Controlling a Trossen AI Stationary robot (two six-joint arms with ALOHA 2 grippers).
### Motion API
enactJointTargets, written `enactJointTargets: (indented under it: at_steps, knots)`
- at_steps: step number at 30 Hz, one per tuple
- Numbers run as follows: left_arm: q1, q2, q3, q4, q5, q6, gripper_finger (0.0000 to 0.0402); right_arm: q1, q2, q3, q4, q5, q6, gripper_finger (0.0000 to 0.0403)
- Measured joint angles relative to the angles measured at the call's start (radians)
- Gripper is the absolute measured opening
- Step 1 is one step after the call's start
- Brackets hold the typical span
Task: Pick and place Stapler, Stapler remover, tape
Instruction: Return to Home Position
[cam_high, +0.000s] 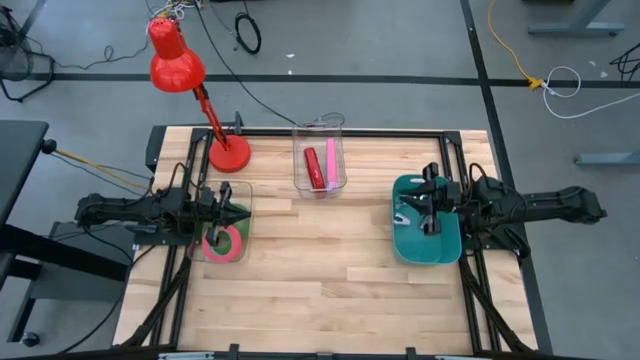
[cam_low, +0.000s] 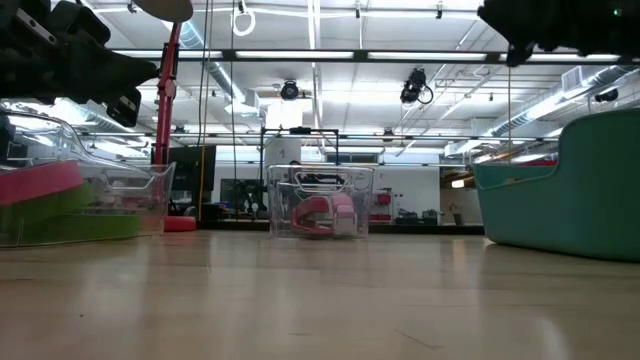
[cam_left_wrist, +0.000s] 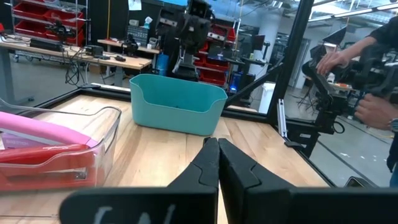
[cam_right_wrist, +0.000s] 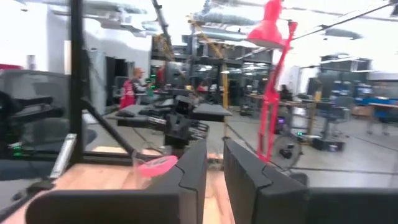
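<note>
The left gripper (cam_high: 238, 213) hangs over the clear plastic bin (cam_high: 200, 190) that sits on the wooden table (cam_high: 330, 290) just in front of the round base of the red desk lamp (cam_high: 229, 154). Its two dark fingers (cam_left_wrist: 208, 163) are pressed together in the left wrist view, with nothing between them. The tape lies in this bin, below the gripper and a little nearer the table's front edge than the fingertips, apart from them. A pink-red ring of tape (cam_high: 215, 241) rests flat on top of green tape (cam_high: 238, 247). In the low view the pink band sits above the green one against the bin's wall, and the gripper is well above both.

To the right of the lamp base, along the table's back edge, stands a second clear plastic bin (cam_high: 299, 170). It holds a red stapler (cam_high: 312, 168) with a slim pink item (cam_high: 331, 165) lying parallel beside it; I cannot tell what the pink item is.

Far to the right of the lamp base, the right gripper (cam_high: 432, 207) hovers over a teal plastic bin (cam_high: 410, 245). Its fingers (cam_right_wrist: 193, 171) stand a narrow gap apart and carry nothing.
</note>
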Motion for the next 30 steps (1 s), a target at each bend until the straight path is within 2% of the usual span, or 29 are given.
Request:
enactJointTargets:
  at_steps: [5, 14, 23, 30]
  knots:
    - [0.0, 0.0, 0.0, 0.0, 0.0, 0.0, 0.0003, 0.0, -0.083, -0.073, 0.0, 0.068, 0.0, 0.0057]
    - [0.0, 0.0, 0.0, 0.0, 0.0, 0.001, 0.0003, 0.0, -0.202, -0.183, -0.028, 0.069, -0.004, 0.0057]
    - [0.0, 0.0, 0.0, 0.0, 0.0, 0.0, 0.0003, 0.0, -0.257, -0.216, -0.109, 0.036, -0.026, 0.0057]
    - [0.0, 0.0, 0.0, 0.0, 0.0, 0.001, 0.0003, 0.0, -0.287, -0.216, -0.266, -0.027, 0.002, 0.0057]
